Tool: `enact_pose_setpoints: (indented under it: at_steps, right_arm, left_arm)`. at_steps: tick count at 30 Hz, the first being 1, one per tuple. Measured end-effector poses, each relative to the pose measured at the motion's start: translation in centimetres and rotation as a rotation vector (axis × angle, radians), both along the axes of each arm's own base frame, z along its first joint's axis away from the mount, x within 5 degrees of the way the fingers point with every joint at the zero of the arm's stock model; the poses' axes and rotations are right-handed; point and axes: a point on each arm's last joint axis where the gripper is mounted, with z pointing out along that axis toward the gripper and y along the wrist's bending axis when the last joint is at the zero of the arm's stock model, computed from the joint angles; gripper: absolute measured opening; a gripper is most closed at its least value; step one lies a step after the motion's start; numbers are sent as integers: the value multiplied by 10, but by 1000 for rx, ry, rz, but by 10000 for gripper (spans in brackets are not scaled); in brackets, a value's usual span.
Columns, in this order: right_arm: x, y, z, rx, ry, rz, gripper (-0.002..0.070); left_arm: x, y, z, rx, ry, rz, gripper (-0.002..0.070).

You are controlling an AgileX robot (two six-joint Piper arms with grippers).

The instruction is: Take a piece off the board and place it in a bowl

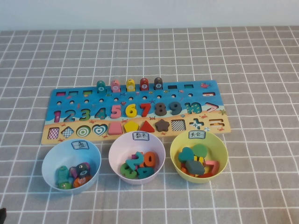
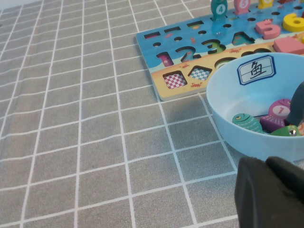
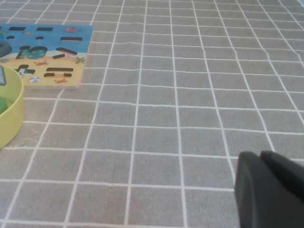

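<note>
**Piece Removal: Both Arms Parked**

Board [image 1: 135, 112] across frame centre, number and shape pieces seated. Three bowls below: blue bowl [image 1: 51, 161] lower left, pink bowl [image 1: 117, 147] centre, yellow bowl [image 1: 222, 151] lower right.

Red 7 [image 1: 145, 109] at board centre: likely light, rigid, smooth; best pinched across raised edges.

Left gripper [image 2: 270, 192], lower right of left wrist view, short of blue bowl; right gripper [image 3: 270, 187], lower right of right wrist view, over bare cloth. Pincer state: both shut.

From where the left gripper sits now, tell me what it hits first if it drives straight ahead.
Most likely the blue bowl: in the left wrist view the left gripper sits well short of its near wall, with the board behind. The exact heading is unclear. The right gripper is parked over bare cloth.
</note>
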Motion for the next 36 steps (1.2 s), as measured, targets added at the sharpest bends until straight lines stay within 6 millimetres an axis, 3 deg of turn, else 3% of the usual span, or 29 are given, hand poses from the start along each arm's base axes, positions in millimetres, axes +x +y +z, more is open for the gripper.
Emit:
enact_pose_setpoints:
  at_steps: [21,36]
  right_arm:
    - [0,0,0,0,0,0,-17]
    - [0,0,0,0,0,0,-17]
  left_arm:
    - [0,0,1,-22,-4,2,-1]
    - [3,-6,22,-620,-135,41,-1]
